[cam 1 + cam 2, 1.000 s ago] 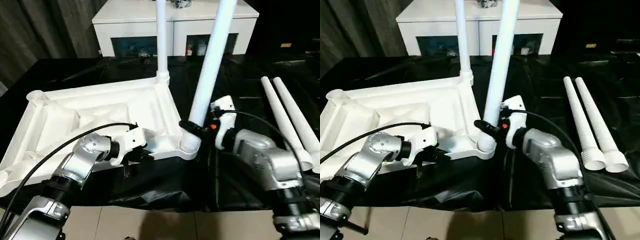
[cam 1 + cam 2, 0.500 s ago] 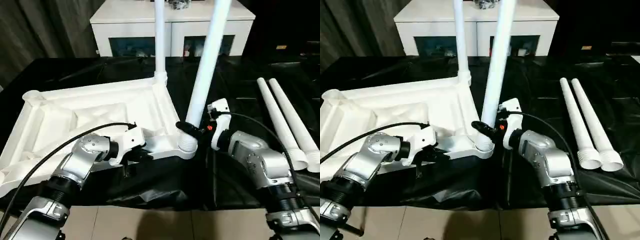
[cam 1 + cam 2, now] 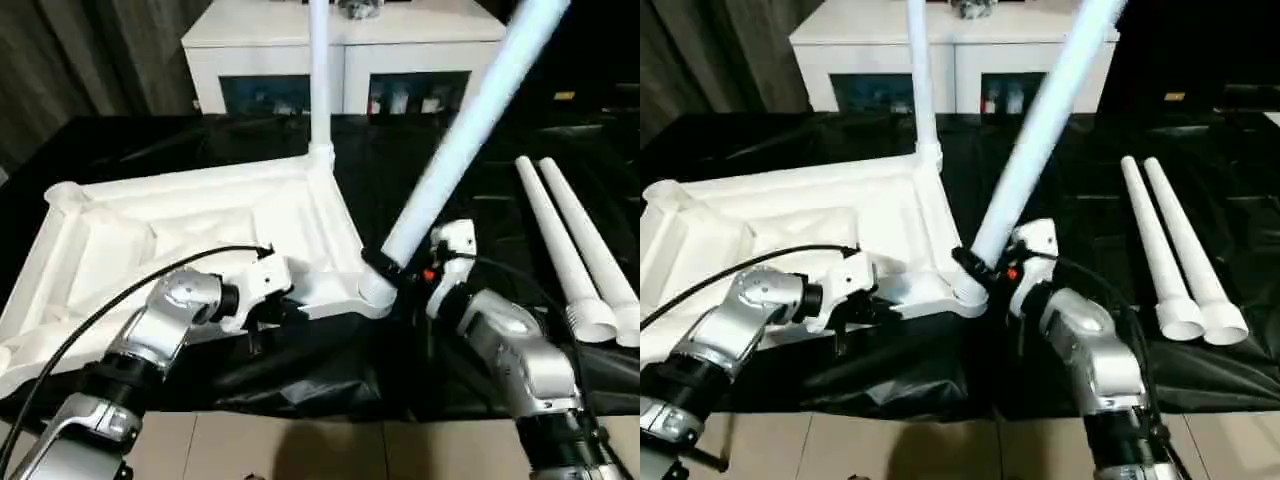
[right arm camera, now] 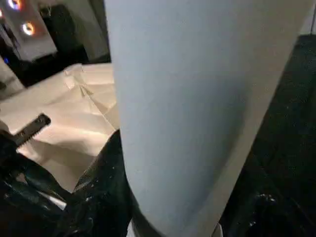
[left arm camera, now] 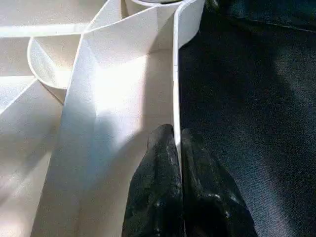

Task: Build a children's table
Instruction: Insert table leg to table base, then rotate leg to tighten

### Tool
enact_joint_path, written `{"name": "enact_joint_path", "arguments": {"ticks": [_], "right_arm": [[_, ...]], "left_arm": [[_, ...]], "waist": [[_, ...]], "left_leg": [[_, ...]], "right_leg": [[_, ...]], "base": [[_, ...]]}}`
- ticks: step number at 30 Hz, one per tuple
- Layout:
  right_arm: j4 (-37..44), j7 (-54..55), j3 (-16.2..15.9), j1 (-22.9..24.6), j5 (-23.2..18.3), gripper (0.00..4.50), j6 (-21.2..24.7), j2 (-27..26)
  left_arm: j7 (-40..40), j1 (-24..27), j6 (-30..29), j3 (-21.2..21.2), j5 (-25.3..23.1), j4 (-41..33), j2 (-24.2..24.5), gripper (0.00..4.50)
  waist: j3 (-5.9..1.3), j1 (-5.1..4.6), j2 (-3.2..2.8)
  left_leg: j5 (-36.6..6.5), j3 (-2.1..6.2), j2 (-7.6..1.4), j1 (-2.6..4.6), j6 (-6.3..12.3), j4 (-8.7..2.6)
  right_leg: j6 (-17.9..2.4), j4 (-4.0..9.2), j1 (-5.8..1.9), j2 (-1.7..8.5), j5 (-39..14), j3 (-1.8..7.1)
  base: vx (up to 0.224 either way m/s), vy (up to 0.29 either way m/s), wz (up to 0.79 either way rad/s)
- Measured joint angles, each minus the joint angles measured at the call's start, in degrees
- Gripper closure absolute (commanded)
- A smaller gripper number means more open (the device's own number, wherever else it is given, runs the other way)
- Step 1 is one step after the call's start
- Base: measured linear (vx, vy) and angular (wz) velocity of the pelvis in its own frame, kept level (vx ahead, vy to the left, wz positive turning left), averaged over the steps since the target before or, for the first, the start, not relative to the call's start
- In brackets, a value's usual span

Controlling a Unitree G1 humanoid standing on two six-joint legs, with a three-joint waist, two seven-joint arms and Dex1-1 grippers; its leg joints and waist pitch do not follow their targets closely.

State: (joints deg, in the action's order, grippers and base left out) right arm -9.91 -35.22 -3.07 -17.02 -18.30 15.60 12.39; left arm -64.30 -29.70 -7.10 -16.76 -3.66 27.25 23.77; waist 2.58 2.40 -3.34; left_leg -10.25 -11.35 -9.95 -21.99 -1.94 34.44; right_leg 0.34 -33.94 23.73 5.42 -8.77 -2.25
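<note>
The children's table top (image 3: 190, 225) lies upside down, ribbed side up, on the black cover. One white leg (image 3: 319, 80) stands upright in its far right corner socket. A second leg (image 3: 470, 130) leans steeply to the right, its base at the near right corner socket (image 3: 372, 292). My right gripper (image 3: 384, 264) is shut on this leg just above the base; in the right wrist view the leg (image 4: 197, 98) is close up beside a black finger (image 4: 98, 197). My left gripper (image 5: 177, 132) is shut on the top's thin near rim (image 5: 175, 84). Two loose legs (image 3: 565, 250) lie side by side at the right.
A white cabinet with glass doors (image 3: 345, 55) stands behind the black-covered table (image 3: 470, 230). The table's front edge runs just below my arms, with tiled floor (image 3: 300, 450) beneath. A black cable (image 3: 110, 310) loops over my left forearm.
The leg in my right gripper has tipped from nearly upright to a steep lean to the right, and the right forearm has shifted with it. The left gripper stays on the rim.
</note>
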Motion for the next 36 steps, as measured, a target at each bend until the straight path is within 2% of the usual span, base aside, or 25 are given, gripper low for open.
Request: {"name": "enact_joint_path", "arguments": {"ticks": [3,7,13,14,16,23,29,36], "right_arm": [[1.92,-0.15,-1.99,0.31,2.13,2.64,-0.07,1.49],[1.33,-0.27,-3.11,-1.24,3.03,2.64,1.31,1.99],[-1.46,-3.81,-6.55,-6.88,5.04,2.64,5.73,4.81],[-1.75,-5.16,-7.57,-8.06,5.59,2.64,7.21,5.84],[-1.94,-5.96,-7.72,-8.29,5.61,2.64,8.08,6.20],[-1.26,-6.32,-7.72,-7.26,5.53,2.64,8.26,6.33],[-0.14,-5.80,-7.16,-5.97,5.49,2.64,8.23,6.04],[-1.60,-1.93,-5.45,-5.51,5.45,2.64,7.79,3.00]], "left_arm": [[-0.05,0.00,0.00,-0.01,0.00,0.07,0.02,4.50],[0.03,-0.01,0.01,0.02,-0.01,0.34,0.12,4.50],[0.25,-0.01,0.02,0.03,-0.18,0.60,0.35,4.50],[0.29,-0.01,0.02,0.01,-0.46,0.60,0.34,4.50],[0.29,-0.01,0.02,-0.14,-0.57,0.59,0.34,4.50],[0.42,0.66,0.02,-0.20,-0.60,-0.22,0.51,4.50],[1.08,1.57,0.05,-0.19,-0.63,-1.19,0.40,4.50],[2.77,2.36,-0.46,0.06,-0.56,-1.19,0.04,4.50]], "waist": [[-0.03,-0.03,0.00],[-0.07,-0.30,0.06],[-0.22,-0.54,0.45],[-0.37,-0.51,0.75],[-0.54,-0.45,1.04],[-0.72,-0.41,1.19],[-0.91,-0.41,1.06],[-0.91,-0.73,1.04]], "left_leg": [[0.00,0.00,0.01,0.01,0.00,0.00],[0.00,0.00,0.01,0.06,0.00,0.01],[0.01,0.00,0.02,0.12,0.00,0.04],[0.01,0.01,0.01,0.13,0.00,0.03],[0.01,0.04,-0.01,0.17,0.00,0.02],[0.00,0.03,-0.01,0.23,-0.01,-0.03],[-0.01,0.03,0.00,0.32,-0.02,-0.14],[-0.01,0.04,0.03,0.91,-0.03,-0.17]], "right_leg": [[0.02,0.00,-0.01,0.00,-0.01,0.01],[0.11,-0.01,-0.05,0.00,-0.06,0.02],[0.20,-0.01,-0.08,0.00,-0.12,0.05],[0.21,-0.03,-0.08,0.00,-0.13,0.04],[0.23,-0.03,-0.10,-0.02,-0.14,0.02],[0.31,-0.03,-0.13,-0.02,-0.19,0.03],[0.39,0.00,-0.19,-0.02,-0.25,0.02],[0.49,0.22,-0.70,-0.02,-0.32,0.03]], "base": [[0.000,0.000,0.00],[0.000,0.000,0.00],[0.000,0.000,0.00],[0.000,0.000,0.00],[0.000,0.000,0.00],[0.000,0.000,0.00],[0.000,0.000,0.00],[0.000,0.000,0.00]]}}
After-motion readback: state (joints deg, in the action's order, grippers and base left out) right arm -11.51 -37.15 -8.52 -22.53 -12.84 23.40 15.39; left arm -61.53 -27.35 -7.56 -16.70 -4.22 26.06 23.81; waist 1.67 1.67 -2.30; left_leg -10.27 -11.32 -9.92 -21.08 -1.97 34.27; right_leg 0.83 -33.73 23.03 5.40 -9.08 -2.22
